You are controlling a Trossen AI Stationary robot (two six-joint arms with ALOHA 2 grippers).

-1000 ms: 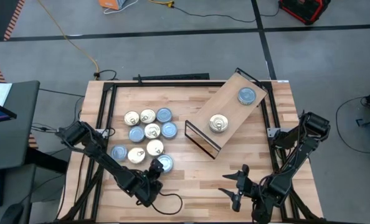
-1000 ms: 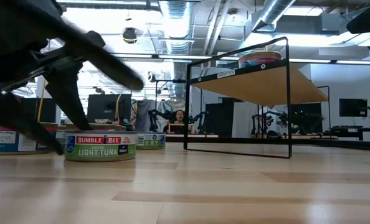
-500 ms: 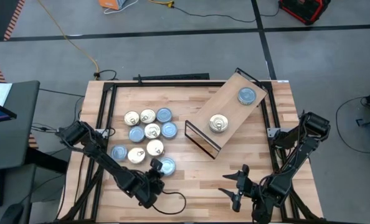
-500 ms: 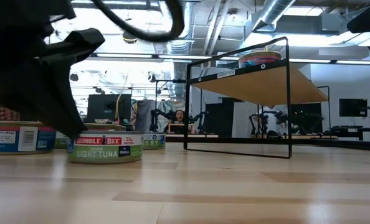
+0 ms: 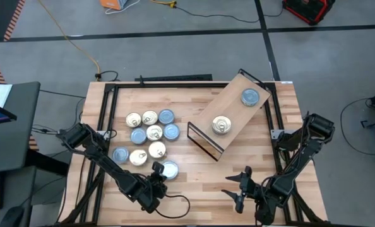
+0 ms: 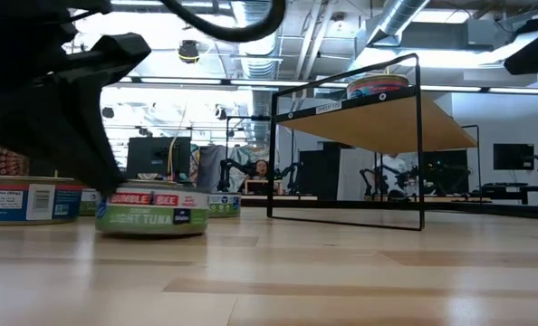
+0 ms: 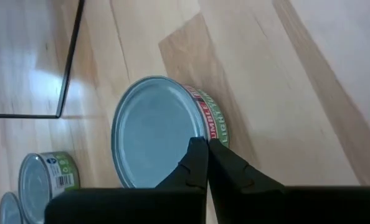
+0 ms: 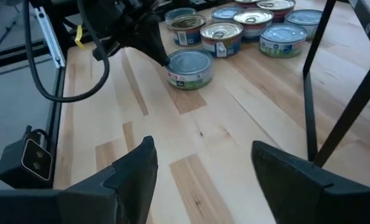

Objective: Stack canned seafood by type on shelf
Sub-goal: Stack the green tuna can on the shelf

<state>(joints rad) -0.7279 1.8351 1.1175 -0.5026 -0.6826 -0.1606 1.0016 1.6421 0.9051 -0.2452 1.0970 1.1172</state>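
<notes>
One light blue-lidded tin (image 5: 169, 169) (image 7: 151, 134) stands apart on the tabletop, in front of the cluster of gold- and blue-lidded tins (image 5: 148, 134). My left gripper (image 5: 159, 171) (image 7: 203, 146) is shut, with its tips at this tin's edge. The shelf (image 5: 235, 110) stands slantwise at the table's far right. It carries a blue-lidded tin (image 5: 250, 97) and a gold-lidded tin (image 5: 221, 125). My right gripper (image 5: 241, 189) (image 8: 203, 177) is open above the table's near right part, touching nothing. My left gripper touches the single tin with its shut fingertips (image 7: 200, 155) at the lid's rim (image 7: 197, 134), on the tin's near-left side. It slants down from the table's near left. The tin (image 6: 151, 213) rests on the tabletop.
The shelf's black frame legs (image 8: 316, 74) stand right of the single tin. More tins (image 8: 235, 28) lie in a cluster on the tabletop toward the far left. Bare wood (image 5: 200, 183) lies between the two grippers. A black frame (image 5: 105, 107) runs along the table's edges.
My left gripper has moved a little toward the table's near edge with its tips against the single tin. The tin has slid a short way along the tabletop toward the near edge, away from the cluster.
</notes>
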